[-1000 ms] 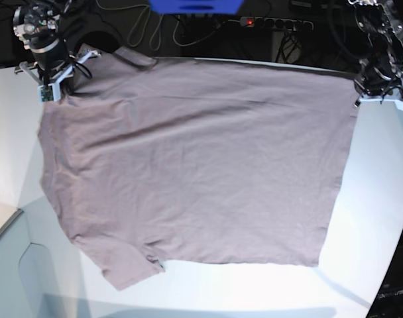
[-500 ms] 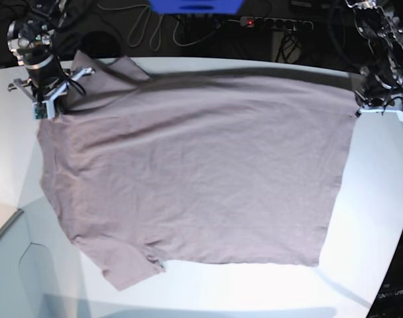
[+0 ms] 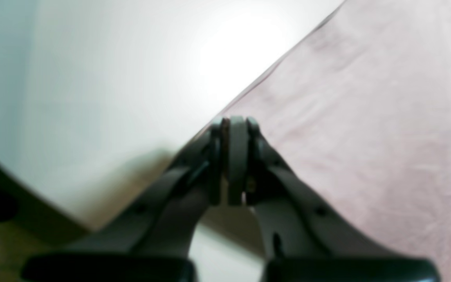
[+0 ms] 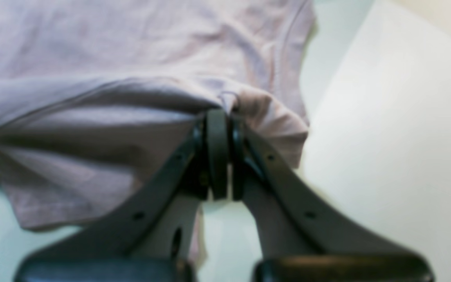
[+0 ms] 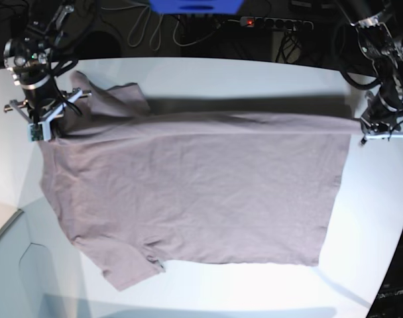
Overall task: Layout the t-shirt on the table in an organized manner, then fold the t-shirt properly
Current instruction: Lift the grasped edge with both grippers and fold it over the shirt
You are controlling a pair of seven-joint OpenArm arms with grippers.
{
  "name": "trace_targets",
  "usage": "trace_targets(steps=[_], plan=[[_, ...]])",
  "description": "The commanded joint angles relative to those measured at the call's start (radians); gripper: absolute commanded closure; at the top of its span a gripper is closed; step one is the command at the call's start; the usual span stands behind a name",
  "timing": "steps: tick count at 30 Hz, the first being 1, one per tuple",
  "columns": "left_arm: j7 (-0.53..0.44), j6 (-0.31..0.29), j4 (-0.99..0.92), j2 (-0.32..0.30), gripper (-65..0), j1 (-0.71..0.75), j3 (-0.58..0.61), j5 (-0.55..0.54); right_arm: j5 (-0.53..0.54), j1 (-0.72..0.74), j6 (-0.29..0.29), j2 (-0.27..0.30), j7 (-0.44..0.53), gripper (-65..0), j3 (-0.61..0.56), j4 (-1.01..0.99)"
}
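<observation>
on the table (image 5: 254, 69) — t-shirt (image 5: 201, 192) held taut (both tools pinching corners).

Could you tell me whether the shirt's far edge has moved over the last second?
Yes. The shirt's far edge has come toward the camera, away from the table's back rim, baring white tabletop there.

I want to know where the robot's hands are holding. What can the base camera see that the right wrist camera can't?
Only the base view shows the whole t-shirt spread on the table, with both arms: the left gripper at the hem corner, and cables behind. Only the right wrist view shows the right gripper up close, jaws shut on a bunched fold by the sleeve. Both show the mauve shirt, white table and right gripper.
</observation>
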Motion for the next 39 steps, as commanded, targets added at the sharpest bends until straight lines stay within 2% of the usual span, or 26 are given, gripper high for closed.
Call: trace_targets(steps=[1,6,11,15,21,26,30,39], plan=[[-0.013,0.001,0.012,-0.012,0.0,-0.025,-0.002,-0.005,0.016,0.025,0.018,0.007,0.026,0.0,0.001,0.015],[-0.013,0.001,0.010,-0.012,0.0,-0.089,-0.002,-0.005,0.016,0.092,0.018,0.023,0.026,0.0,-0.009,-0.015],[-0.013,0.001,0.007,-0.012,0.0,-0.154,0.009,-0.005,0.016,0.145,0.018,0.075,0.026,0.0,-0.042,-0.088],[-0.021,0.001,-0.062,-0.021,0.0,-0.207,0.067,-0.003,0.016,0.204,0.018,0.090,0.029,0.0,-0.042,-0.155],[-0.023,0.001,-0.169,-0.022,0.0,-0.292,0.072,0.003,0.015,0.274,0.018,0.138,0.029,0.0,-0.059,-0.233],[-0.023,0.001,-0.220,-0.022,0.0,-0.353,0.072,0.006,0.015,0.293,0.018,0.182,0.030,0.0,-0.126,-0.289],[-0.023,0.001,-0.240,-0.022,0.0,-0.376,0.072,0.006,0.015,0.321,0.018,0.191,0.032,0.0,-0.174,-0.310],[-0.023,0.001,-0.241,-0.022,0.0,-0.387,0.067,0.006,0.015,0.412,0.018,0.205,0.033,0.0,-0.175,-0.405]])
